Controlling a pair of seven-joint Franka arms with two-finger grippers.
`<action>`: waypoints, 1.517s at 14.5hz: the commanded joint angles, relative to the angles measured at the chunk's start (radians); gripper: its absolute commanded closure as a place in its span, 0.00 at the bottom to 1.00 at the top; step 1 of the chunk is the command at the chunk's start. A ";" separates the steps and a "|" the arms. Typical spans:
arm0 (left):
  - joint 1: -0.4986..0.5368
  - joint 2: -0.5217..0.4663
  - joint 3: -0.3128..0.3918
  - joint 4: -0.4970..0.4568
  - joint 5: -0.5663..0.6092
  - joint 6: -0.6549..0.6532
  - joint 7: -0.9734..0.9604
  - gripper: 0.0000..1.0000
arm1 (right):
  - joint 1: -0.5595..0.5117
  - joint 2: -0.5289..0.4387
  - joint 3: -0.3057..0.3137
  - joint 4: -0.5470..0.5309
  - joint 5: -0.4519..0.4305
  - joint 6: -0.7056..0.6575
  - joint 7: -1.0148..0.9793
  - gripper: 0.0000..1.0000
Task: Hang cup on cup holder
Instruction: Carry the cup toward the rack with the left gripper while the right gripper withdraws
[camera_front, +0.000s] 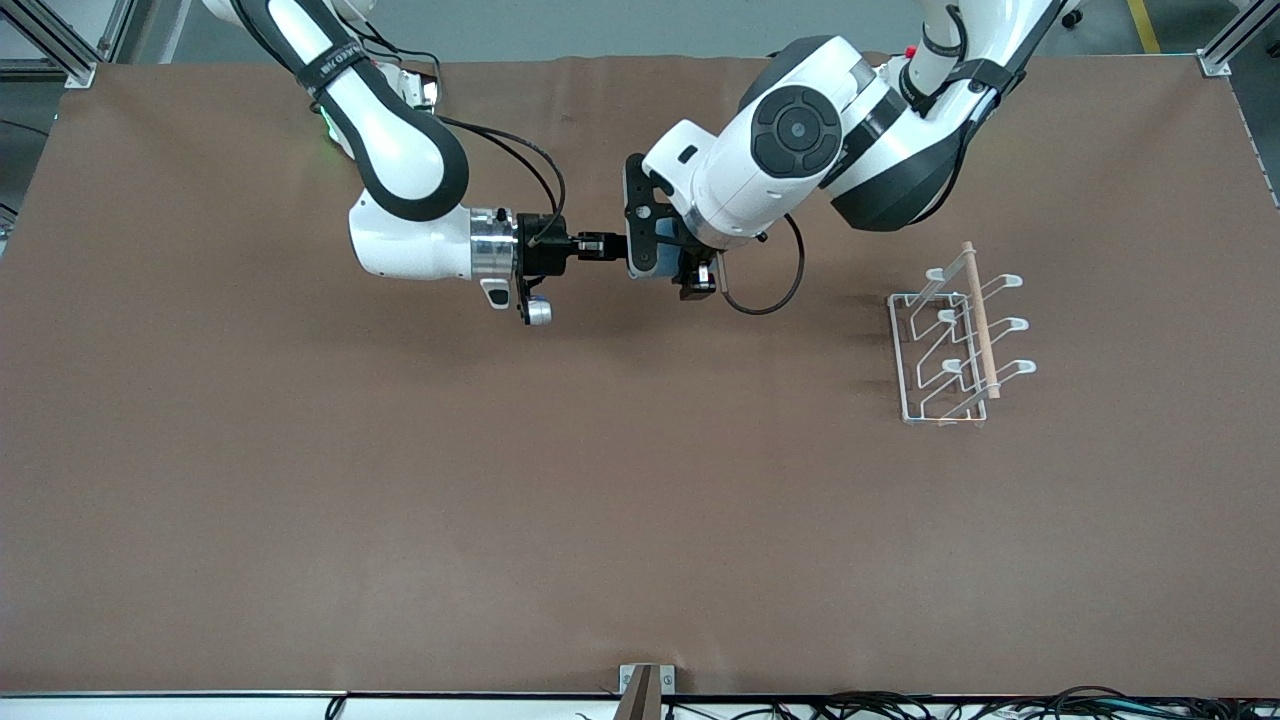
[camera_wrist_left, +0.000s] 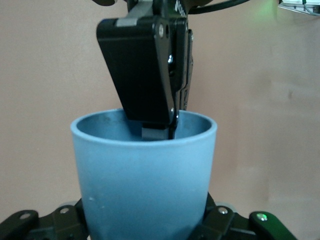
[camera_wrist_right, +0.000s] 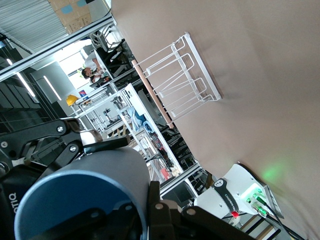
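One cup (camera_wrist_left: 142, 175), wedged between two grippers' fingers (camera_wrist_left: 155, 131). One rack (camera_front: 955, 335), well apart from the fingers, carrying six prongs and one wooden rod (camera_front: 980, 318).

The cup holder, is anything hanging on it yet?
Empty. The cup holder has bare prongs; the cup is held between the left claw and right claw.

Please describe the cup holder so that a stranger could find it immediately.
On the brown table, look toward the left arm's end, away from both grippers. There stands the cup holder, alone: a white wire rack with upward prongs and a light wooden rod on top.
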 joint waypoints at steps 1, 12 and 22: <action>0.006 -0.012 -0.003 -0.005 0.033 0.000 -0.005 0.86 | -0.007 -0.022 0.008 0.002 0.024 0.004 -0.001 0.00; 0.032 -0.056 0.005 -0.006 0.378 -0.132 0.086 0.87 | -0.078 -0.060 -0.093 0.020 -0.424 -0.012 0.104 0.00; -0.008 -0.046 -0.006 -0.119 0.964 -0.454 0.118 1.00 | -0.073 -0.184 -0.415 0.018 -1.397 -0.093 0.332 0.00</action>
